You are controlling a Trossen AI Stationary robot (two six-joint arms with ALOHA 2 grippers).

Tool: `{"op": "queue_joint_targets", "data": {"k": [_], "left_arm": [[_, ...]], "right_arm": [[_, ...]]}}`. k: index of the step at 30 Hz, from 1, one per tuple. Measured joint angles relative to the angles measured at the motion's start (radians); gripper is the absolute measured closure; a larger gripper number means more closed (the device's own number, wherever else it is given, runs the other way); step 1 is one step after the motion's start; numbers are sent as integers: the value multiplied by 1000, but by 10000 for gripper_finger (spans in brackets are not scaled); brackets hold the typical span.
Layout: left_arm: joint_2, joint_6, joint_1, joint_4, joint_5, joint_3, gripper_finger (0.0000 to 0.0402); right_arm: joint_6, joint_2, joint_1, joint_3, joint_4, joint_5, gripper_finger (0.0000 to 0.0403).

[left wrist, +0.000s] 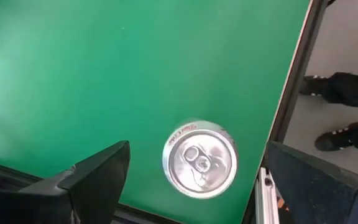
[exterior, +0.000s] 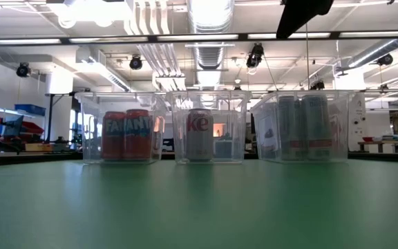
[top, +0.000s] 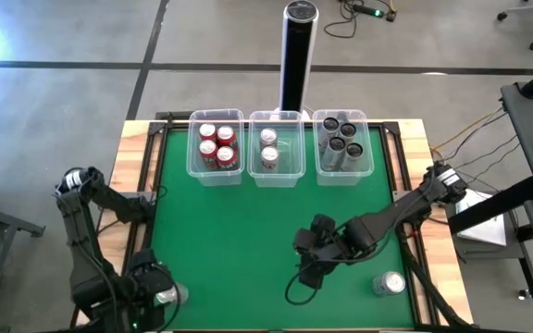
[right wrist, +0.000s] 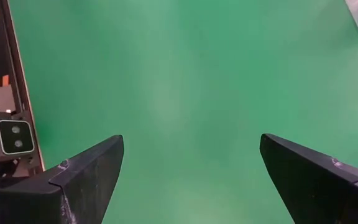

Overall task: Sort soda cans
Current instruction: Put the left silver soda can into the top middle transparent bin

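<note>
The green table point(top: 248, 231) carries three clear tubs point(top: 276, 148) along its twelve-o'clock edge: red cans point(top: 216, 146) in the left one, silver-white cans point(top: 268, 148) in the middle, dark grey cans point(top: 340, 139) in the right. Two cans remain loose at the near edge. The left gripper point(left wrist: 191, 180), at seven o'clock on the table, hangs with fingers spread wide directly above an upright silver-topped can point(left wrist: 200, 160), which stands between them with its long axis vertical; a straight descent looks sufficient. The right gripper point(right wrist: 188, 168), fingers also spread over bare felt, sits near the centre, with another silver can point(top: 389, 283) at its four o'clock, a few can-widths away.
</note>
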Motion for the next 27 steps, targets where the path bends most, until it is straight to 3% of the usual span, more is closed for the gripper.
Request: {"op": "queue_joint_targets", "data": {"k": [13,27], "left_arm": [[-20,62,3,177,120,-164,43],[-23,111,7,369,131,-335,43]], "right_arm": [[-43,-16,-13,2,13,-34,30],[-11,-15,-23,2,16,-63,30]]}}
